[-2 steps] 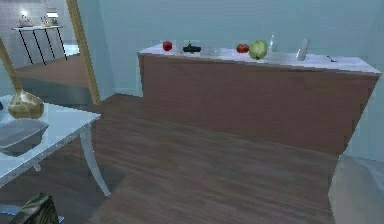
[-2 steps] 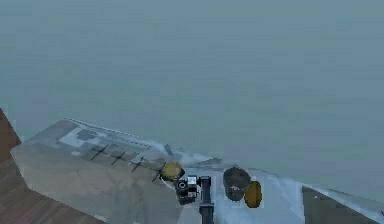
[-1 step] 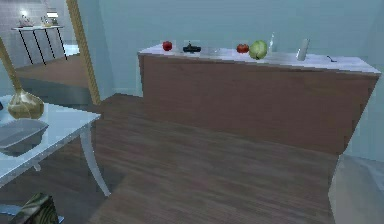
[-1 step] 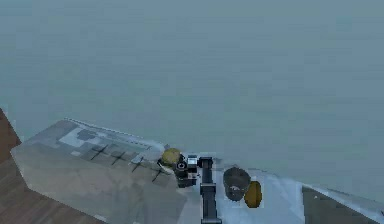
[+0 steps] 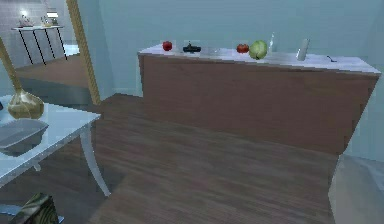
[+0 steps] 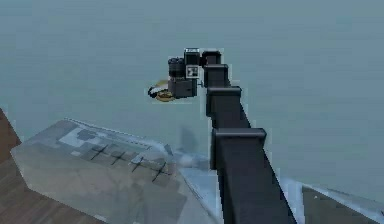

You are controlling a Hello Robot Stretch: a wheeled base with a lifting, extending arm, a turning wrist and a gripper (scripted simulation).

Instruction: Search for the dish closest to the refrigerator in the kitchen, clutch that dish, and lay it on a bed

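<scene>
In the arm side view the dark arm (image 6: 238, 150) rises from the bottom edge to the upper middle, its jaws against bare blue-grey wall (image 6: 80, 50) with a small yellowish curve (image 6: 156, 92) at their tip; whether they grip anything I cannot tell. At the forward view's lower left a grey shallow dish (image 5: 20, 136) lies on a white desk (image 5: 66, 120), beside a tan vase (image 5: 25, 103).

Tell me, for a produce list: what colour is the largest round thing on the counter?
Pale green round thing; forward view shows it best.
</scene>
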